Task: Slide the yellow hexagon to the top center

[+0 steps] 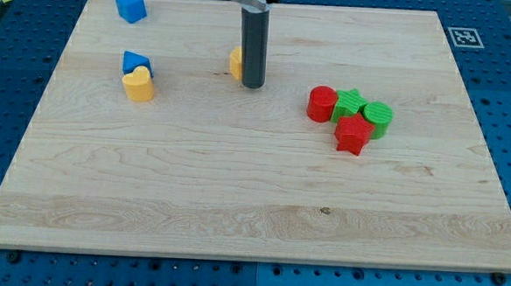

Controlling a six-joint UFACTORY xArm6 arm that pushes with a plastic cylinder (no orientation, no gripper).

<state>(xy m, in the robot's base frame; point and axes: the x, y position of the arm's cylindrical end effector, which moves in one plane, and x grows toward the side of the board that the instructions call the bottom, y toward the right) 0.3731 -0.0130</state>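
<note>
The yellow hexagon [235,62] sits in the upper middle of the wooden board [253,187], mostly hidden behind my rod. My tip [252,84] rests on the board right against the hexagon's right side, slightly below it. Only the hexagon's left edge shows.
A blue block [131,6] lies at the top left. A blue triangle-like block [136,62] touches a yellow heart [139,85] at the left. At the right, a red cylinder [322,104], green star [349,105], green cylinder [378,118] and red star [353,135] cluster together.
</note>
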